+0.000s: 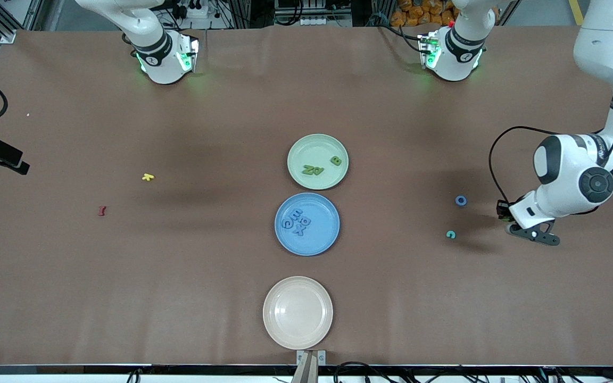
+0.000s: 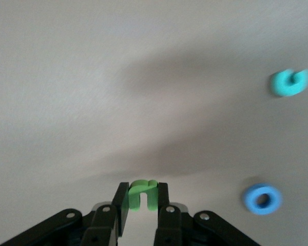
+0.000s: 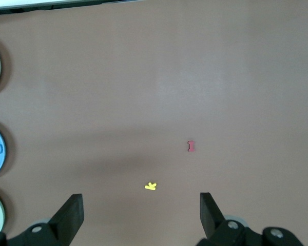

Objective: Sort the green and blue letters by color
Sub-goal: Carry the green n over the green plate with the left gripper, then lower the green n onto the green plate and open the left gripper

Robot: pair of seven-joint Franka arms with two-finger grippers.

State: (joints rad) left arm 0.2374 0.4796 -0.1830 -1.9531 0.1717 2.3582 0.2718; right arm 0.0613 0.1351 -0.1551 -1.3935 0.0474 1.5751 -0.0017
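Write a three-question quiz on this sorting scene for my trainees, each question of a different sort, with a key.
1. True or false: the left gripper is shut on a green letter.
2. Which plate holds no letters? A) green plate B) blue plate C) cream plate
3. Fill in: the blue ring letter lies on the table toward the ____ arm's end.

Key: 1 true. 2 C. 3 left. The right gripper is open, over the table above the yellow letter and dark red letter.
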